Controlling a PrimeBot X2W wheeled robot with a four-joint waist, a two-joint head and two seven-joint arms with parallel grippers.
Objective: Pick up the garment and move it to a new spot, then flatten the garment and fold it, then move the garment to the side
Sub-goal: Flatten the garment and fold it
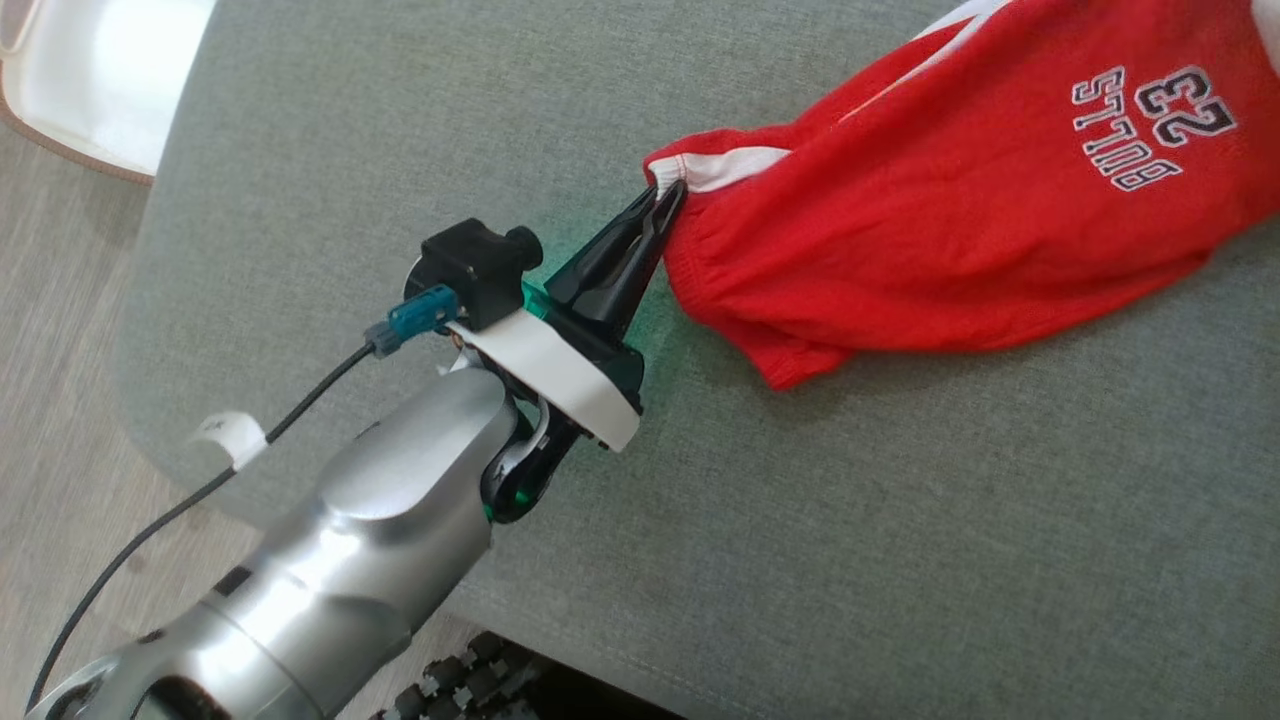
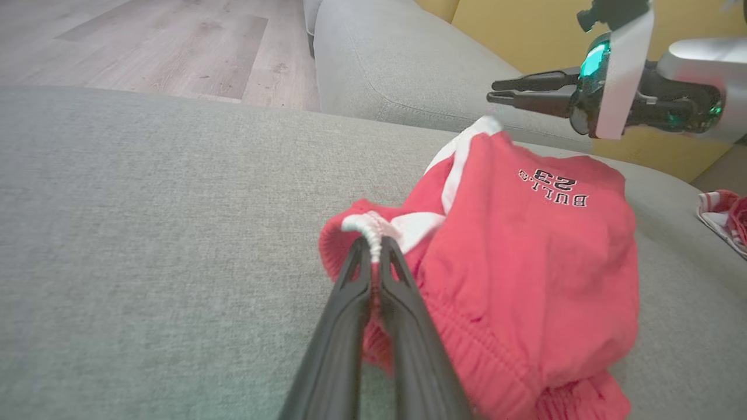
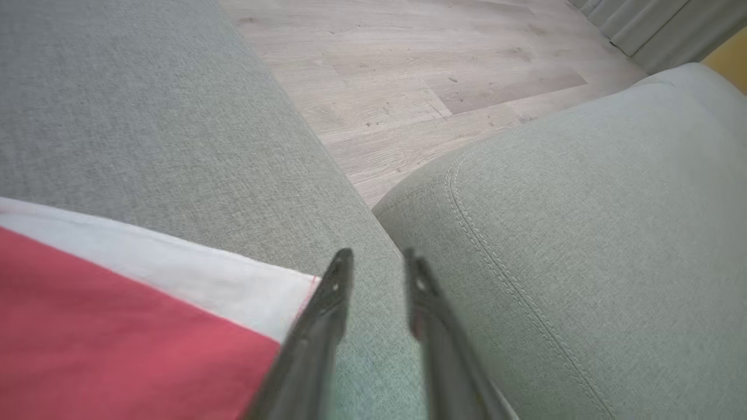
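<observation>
Spreading across the head view, a grey sofa cushion carries the work. The left wrist view shows a second grey cushion butting against its far edge, with pale wooden floor beyond.

The garment, a pair of red shorts with white side stripes, lies bunched on the cushion, toward the upper right of the head view. Its printed "BULLS 23" lettering faces up. The elastic waistband is gathered at the end nearest the robot's left arm.

That silver left arm reaches in from the lower left. The left gripper is clenched on the waistband corner where the white stripe meets the hem. In its own wrist view the two dark fingers press together around a puckered bit of white fabric.

The right gripper hangs above the far end of the garment, pointing across the left wrist view from the upper right. It looks apart from the cloth. Its own wrist view shows the fingers spread with a clear gap and nothing between them, over the seam between the two cushions, just beside the garment's white edge.

A black cable runs along the left arm. A small striped red-and-white cloth lies at the right edge of the left wrist view.
</observation>
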